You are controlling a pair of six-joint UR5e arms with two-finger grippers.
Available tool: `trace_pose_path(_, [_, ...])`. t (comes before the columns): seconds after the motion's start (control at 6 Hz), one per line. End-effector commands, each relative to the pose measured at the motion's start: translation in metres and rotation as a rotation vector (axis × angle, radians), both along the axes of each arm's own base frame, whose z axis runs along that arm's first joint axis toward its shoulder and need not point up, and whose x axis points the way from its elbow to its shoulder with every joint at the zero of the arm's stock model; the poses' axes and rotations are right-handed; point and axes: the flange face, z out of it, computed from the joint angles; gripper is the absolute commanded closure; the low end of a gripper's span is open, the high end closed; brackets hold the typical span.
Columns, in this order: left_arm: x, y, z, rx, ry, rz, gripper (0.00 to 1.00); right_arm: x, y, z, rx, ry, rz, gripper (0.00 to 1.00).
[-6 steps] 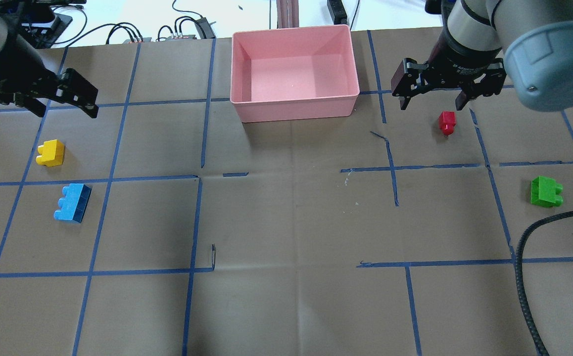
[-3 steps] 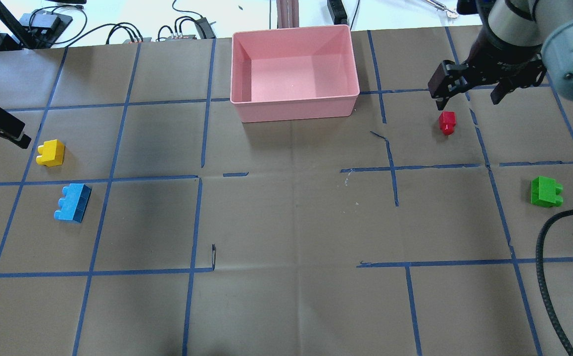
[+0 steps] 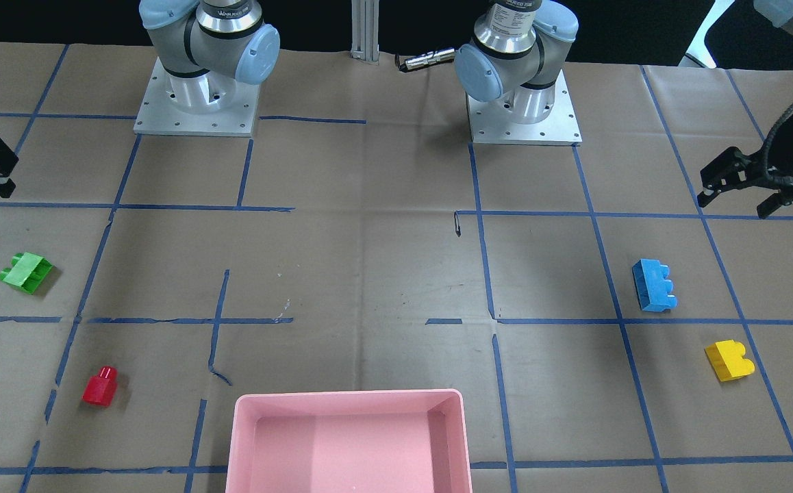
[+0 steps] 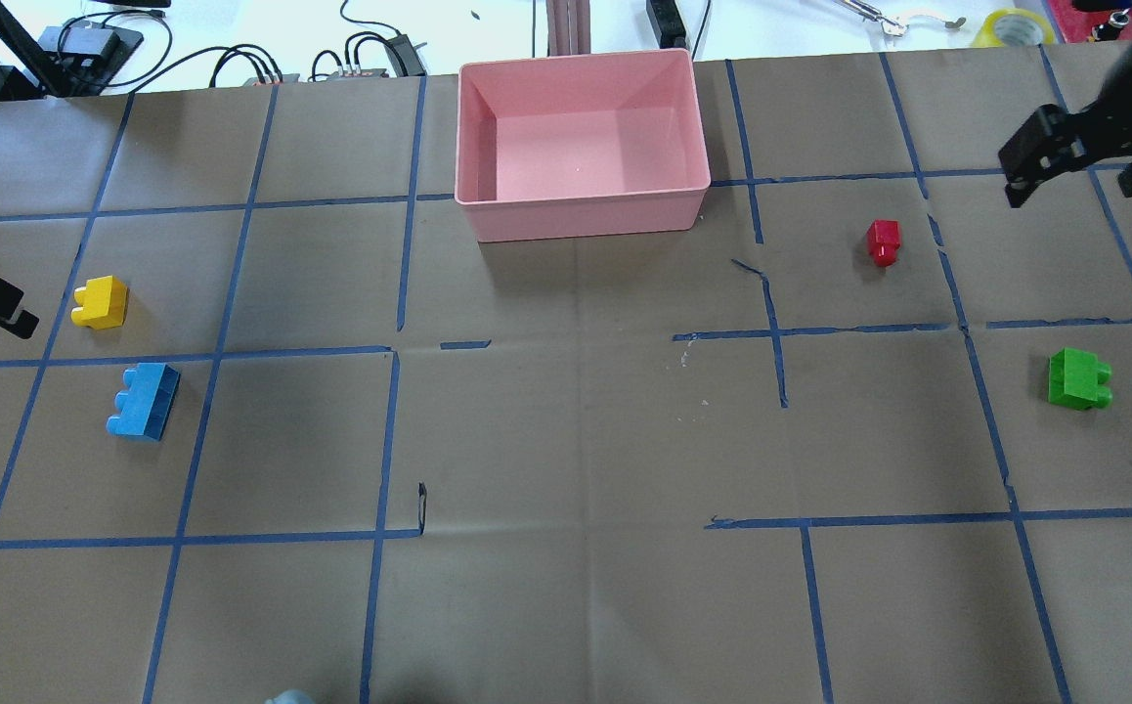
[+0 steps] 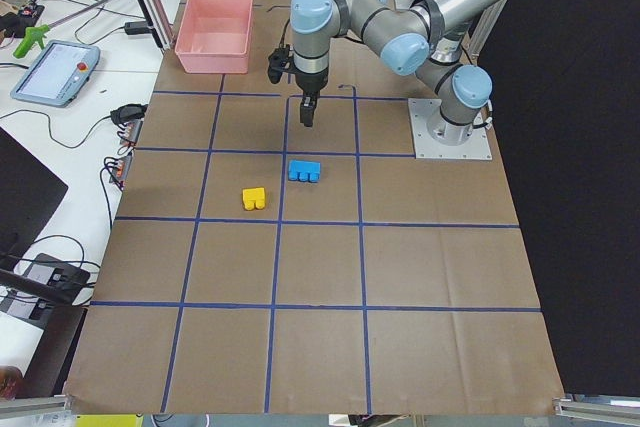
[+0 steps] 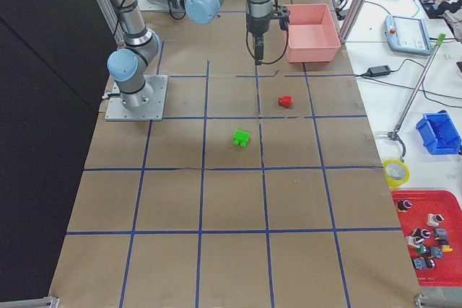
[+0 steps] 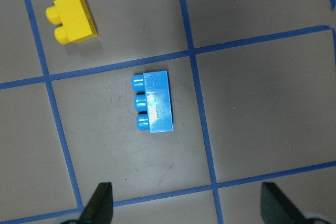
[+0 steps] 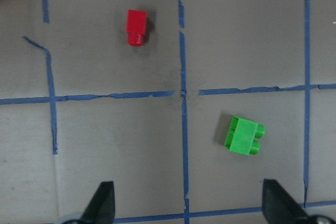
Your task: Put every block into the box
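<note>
Presently, the blue block (image 7: 155, 102), yellow block (image 7: 73, 18), red block (image 8: 136, 25) and green block (image 8: 242, 136) are found outside the box (image 4: 581, 210). Left gripper (image 7: 185, 200) and right gripper (image 8: 186, 200) are held apart. Light, rigid bricks are expected; flat sides should be pinched.

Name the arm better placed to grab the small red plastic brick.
Right: the open right hand hovers near the small red plastic brick; the left hand is beyond the pink plastic box.

All blocks (image 4: 143, 401) on table (image 4: 566, 440), outside box (image 4: 581, 217)
</note>
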Motion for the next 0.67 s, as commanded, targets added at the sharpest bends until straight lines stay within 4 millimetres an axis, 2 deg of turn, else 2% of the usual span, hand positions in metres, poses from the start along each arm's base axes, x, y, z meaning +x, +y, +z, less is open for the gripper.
trace_pose_path(0.0, [0.019,-0.028,-0.055,0.030,0.022,0.084,0.01,-0.016,0.014,-0.052,0.080,-0.034,-0.037,0.00])
trace_pose_path(0.17, [0.022,-0.038,-0.076,0.038,0.029,0.159,0.01,-0.016,0.016,-0.078,0.051,-0.022,-0.037,0.03])
trace_pose_path(0.33, [0.029,-0.053,-0.105,0.029,0.024,0.190,0.01,-0.012,0.023,-0.121,0.052,-0.020,-0.014,0.03])
trace_pose_path(0.5, [0.030,-0.063,-0.125,0.018,0.034,0.235,0.01,-0.013,0.027,-0.145,0.010,0.006,0.019,0.03])
